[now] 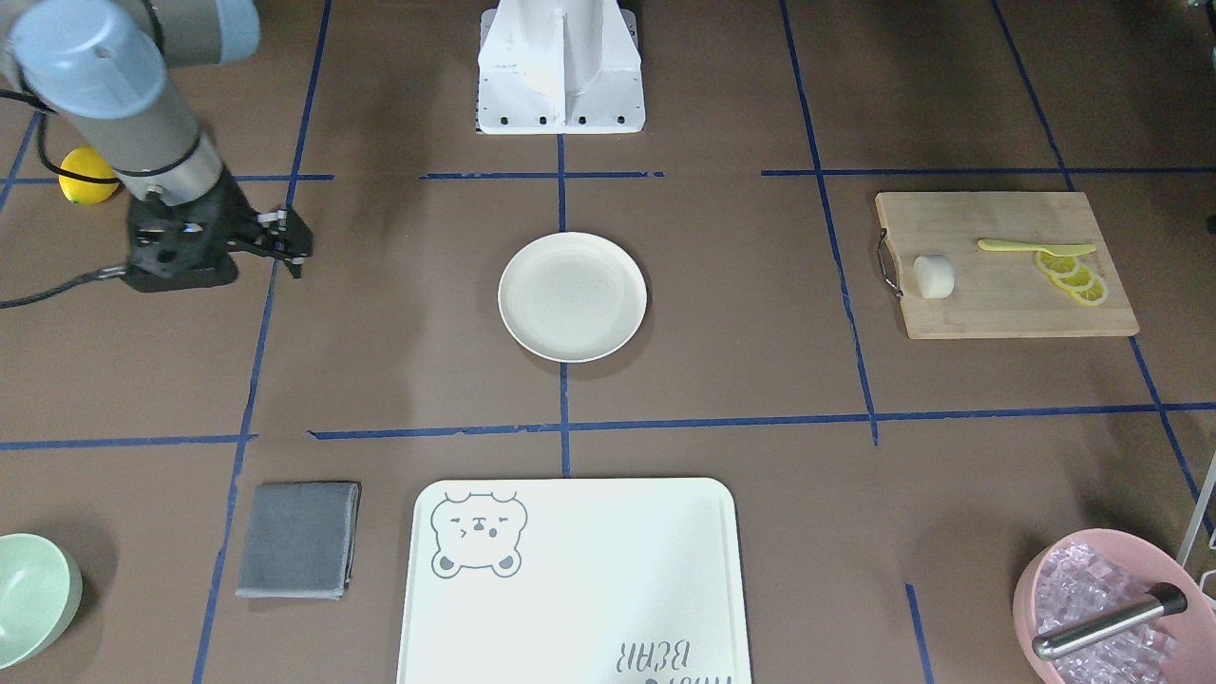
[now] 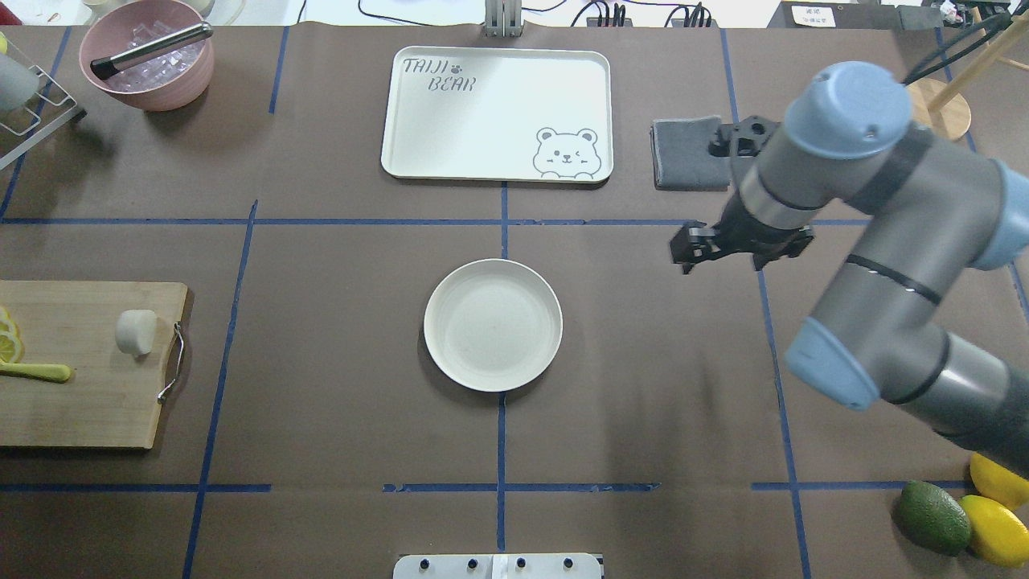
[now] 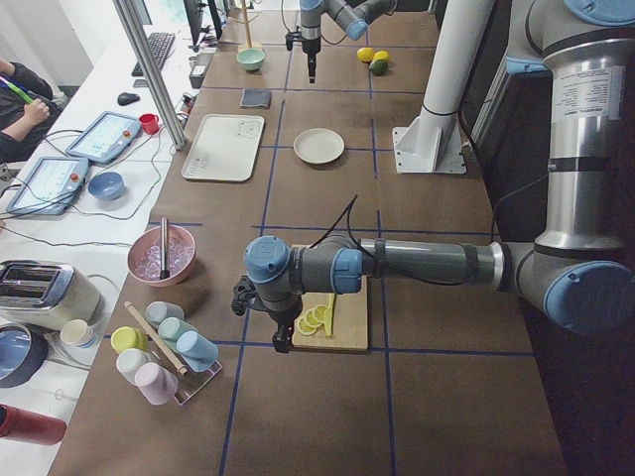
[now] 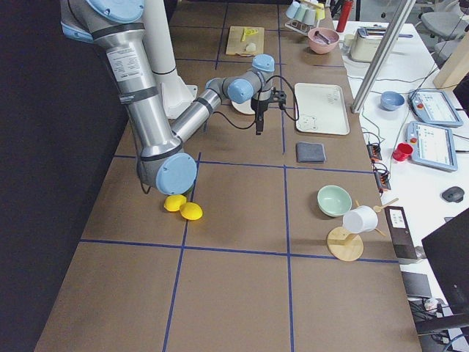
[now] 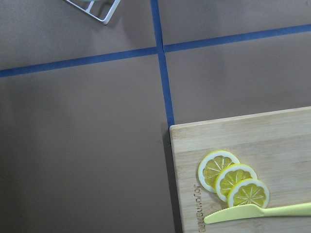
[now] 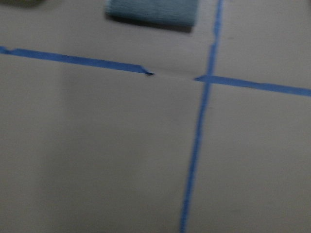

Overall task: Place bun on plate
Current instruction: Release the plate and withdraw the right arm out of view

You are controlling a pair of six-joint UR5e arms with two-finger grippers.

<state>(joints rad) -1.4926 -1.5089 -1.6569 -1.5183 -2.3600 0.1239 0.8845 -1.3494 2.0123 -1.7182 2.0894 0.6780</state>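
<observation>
Bamboo, pale and rectangular, the cutting board point(image 2: 80, 386) lies at the left end of the brown bench point(image 2: 338, 402) in the overhead view. The small white rounded bun point(image 2: 135, 331) sits on it beside the wire handle. The bun is well apart from the round cream-white plate point(image 2: 493, 325), which lies bare at the bench's middle. Between them run open bench and one blue tape line point(image 2: 233, 322).

Three yellow lemon slices point(image 5: 233, 179) and a yellow-green plastic knife point(image 5: 257, 212) share the board's other end. The left wrist view shows these sharply but not the bun.

The overhead and front-facing views leave out the left arm. Only the exterior left view has it, with the left tool point(image 3: 282, 335) hanging over the board's lemon end and the forearm hiding the bun. I cannot tell from there how its jaws stand.

Beyond the plate lies a white rectangular bear-print tray point(image 2: 498, 112). A pink bowl of ice point(image 2: 149, 80) sits far to its left and a folded grey cloth point(image 2: 687, 153) just to its right.

The right tool point(image 2: 683, 248) hovers over bare bench right of the plate, near the cloth. It is dark and foreshortened, but its jaws are wide open. The blurred right wrist view gives only tape lines and the cloth's edge.

A green avocado point(image 2: 932, 516) and yellow lemons point(image 2: 993, 523) rest at the near right corner.
</observation>
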